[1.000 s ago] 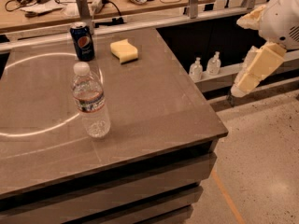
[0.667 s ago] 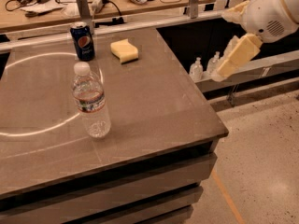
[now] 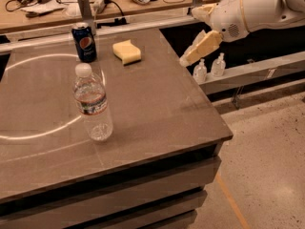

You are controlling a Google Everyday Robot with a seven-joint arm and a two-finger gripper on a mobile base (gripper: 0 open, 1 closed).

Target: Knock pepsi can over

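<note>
The pepsi can [image 3: 84,42] stands upright in the upper left of the frame, near the far edge of the desk [image 3: 162,113]. The gripper [image 3: 187,59] hangs in the upper right, off the desk's right-hand edge and above it, well apart from the can. Its jaws are wide open. Between gripper and can lies a yellow sponge [image 3: 126,51], just right of the can, so a low sweep from the right would likely catch the sponge first and shove it into the can, sliding the can along the desk instead of tipping it. A push low on the can's body carries the same risk, since a can struck near its base tends to skid; contact near the silver rim looks more likely to topple it. The clear water bottle [image 3: 93,104] stands in front of the can, nearer the frame's centre left. An approach that swings too far forward could knock that over instead. The can also sits close to the desk's far edge, so a hard blow away from the camera might send it off the back. Two small pump bottles [image 3: 209,69] stand below the gripper and could be clipped if the arm drops early.
</note>
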